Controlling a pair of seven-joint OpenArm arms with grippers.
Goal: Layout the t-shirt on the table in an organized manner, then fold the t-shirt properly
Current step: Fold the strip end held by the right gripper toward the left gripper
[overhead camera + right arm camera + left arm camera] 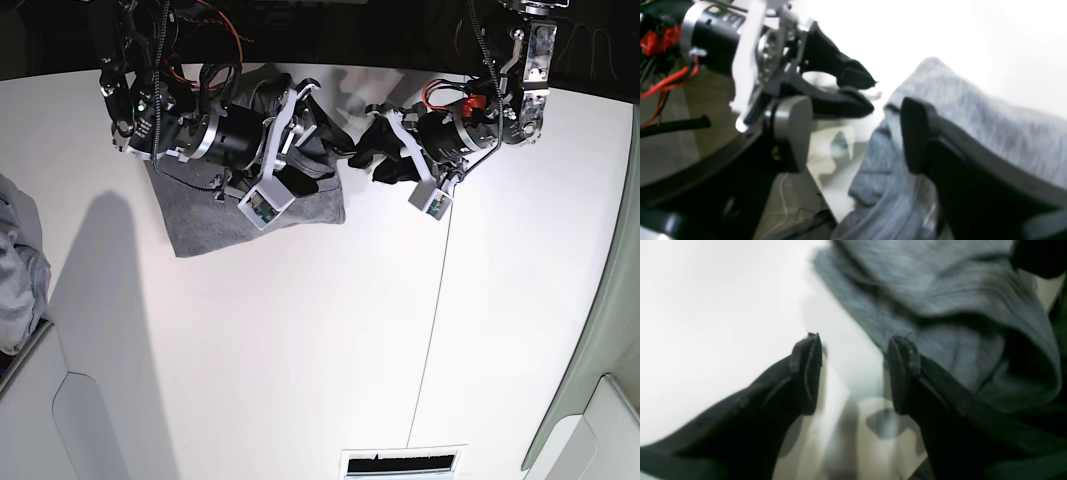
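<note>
The grey t-shirt [200, 220] lies bunched at the back left of the white table [300, 350], partly hidden under my right arm. My right gripper [318, 158] hangs over its right edge. In the right wrist view the right gripper [857, 135] is open wide, with folds of the t-shirt [973, 133] behind and below its fingers and nothing pinched. My left gripper [365, 152] hovers just right of the shirt, lower than the right one. It is open in the left wrist view [853, 350], with only bare table between its fingers and the t-shirt [940, 306] beyond its right finger.
A lighter bluish-grey cloth pile [15, 260] lies at the table's left edge. A thin dark seam [435, 300] runs down the tabletop right of centre. A slotted white panel [400, 462] sits at the front edge. The left gripper [873, 94] shows close ahead in the right wrist view.
</note>
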